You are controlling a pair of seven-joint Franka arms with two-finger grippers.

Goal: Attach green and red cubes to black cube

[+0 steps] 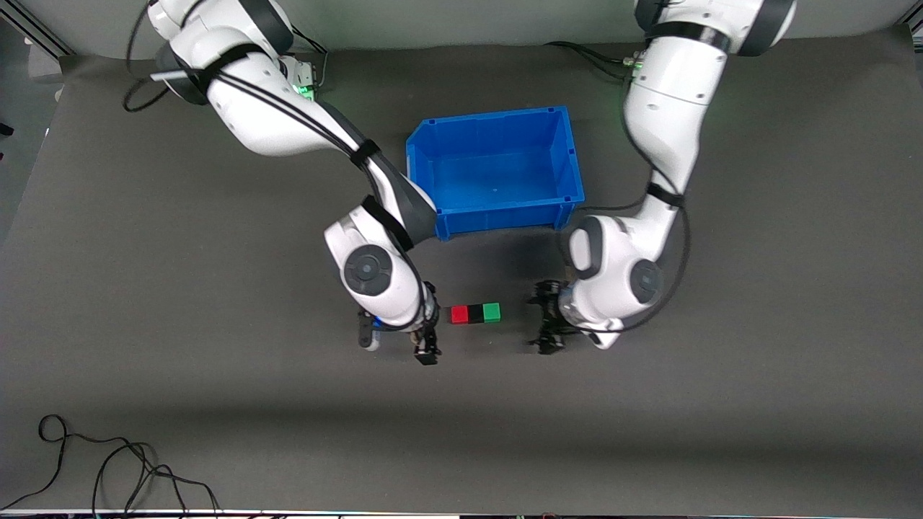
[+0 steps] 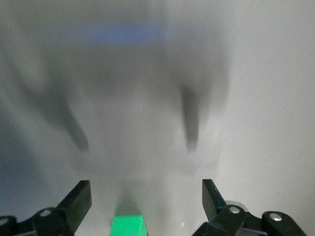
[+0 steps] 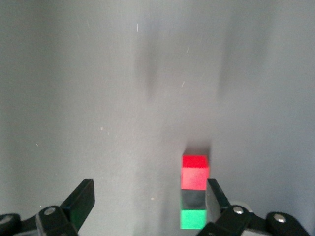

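Observation:
The red cube, the black cube and the green cube lie on the dark table in one touching row, black in the middle. My right gripper is open and empty, raised beside the red end of the row. In the right wrist view the red cube, black cube and green cube sit close to one finger of the right gripper. My left gripper is open and empty beside the green end. The left wrist view shows the green cube between the left gripper's fingers.
An empty blue bin stands farther from the front camera than the row of cubes, between the two arms. A loose black cable lies near the table's front edge toward the right arm's end.

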